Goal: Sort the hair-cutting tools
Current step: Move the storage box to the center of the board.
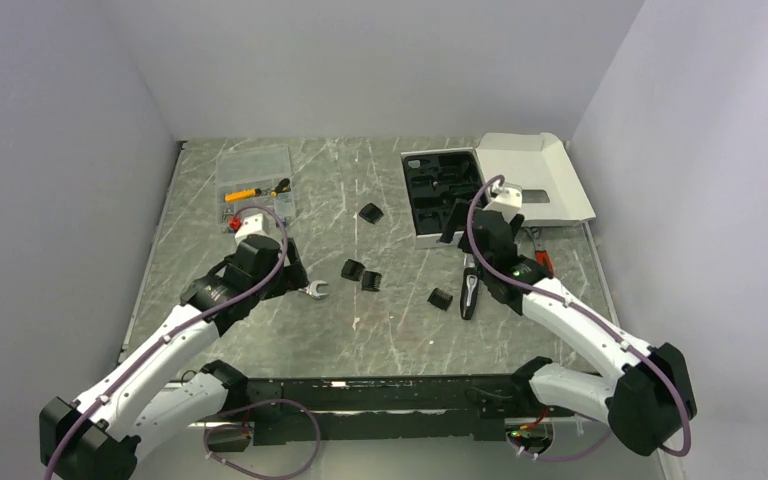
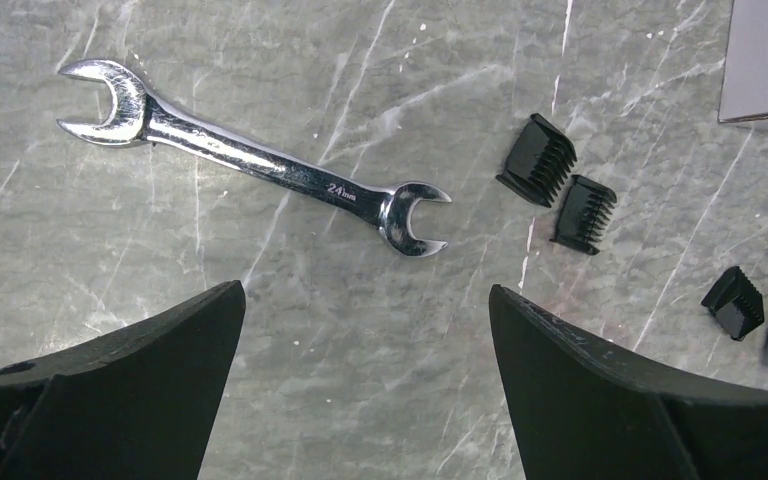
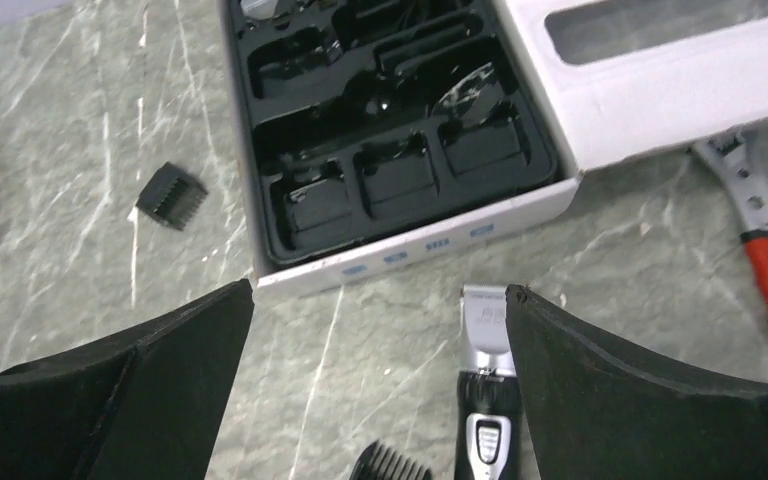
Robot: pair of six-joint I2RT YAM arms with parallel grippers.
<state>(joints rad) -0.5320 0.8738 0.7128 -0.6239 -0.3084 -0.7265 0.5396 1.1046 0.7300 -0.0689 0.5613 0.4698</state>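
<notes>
The hair clipper (image 3: pixel 487 400) lies at the lower centre-right of the right wrist view, its long axis near vertical and its silver blade end pointing up at the white box (image 3: pixel 412 243). The bottom edge cuts off its handle, and a finger hides its right edge. Four comb attachments (image 1: pixel 370 212) lie scattered mid-table in the top view. Both the right gripper (image 3: pixel 380 292) and the left gripper (image 2: pixel 365 295) are spread wide, holding nothing.

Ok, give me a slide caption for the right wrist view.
Open right claw above the hair clipper, beside the white box with a black tray.
</notes>
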